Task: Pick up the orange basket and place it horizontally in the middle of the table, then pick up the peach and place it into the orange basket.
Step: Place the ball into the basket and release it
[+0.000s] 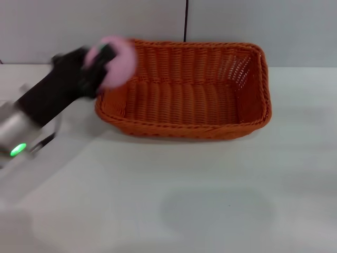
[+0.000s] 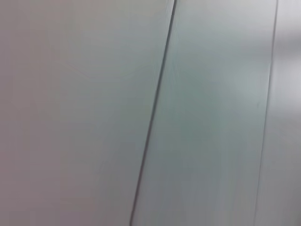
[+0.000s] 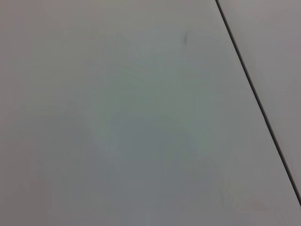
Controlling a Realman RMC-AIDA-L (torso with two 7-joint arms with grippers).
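carrying the peach (image 1: 117, 59) in my left pincer (image 1: 100, 66), i have it clenched around the fruit, the dark fingers wrapping its near side while the pink ball shows beyond them. the pincer sits above the left end of the orange basket (image 1: 184, 92), right over the braided rim there, so the peach is raised off the tabletop (image 1: 174, 200) and roughly at the basket's left wall, not yet clearly over the open floor of it. my left arm slants in from the left side, a green light glowing low on it.

the orange basket lies with its long side running across in front of me, toward the back of the tabletop near the wall, upright and with nothing inside. so i judge the basket step done and the peach step in hand: transport toward the drop.

the next move calls for carrying the peach further to the right, past the rim and over the woven floor, then lowering it before letting go so it does not bounce or roll out over the sloping side.

my right pincer is not in sight; its wrist camera shows only a plain pale surface with a dark seam.

no brand, label or writing is readable anywhere.
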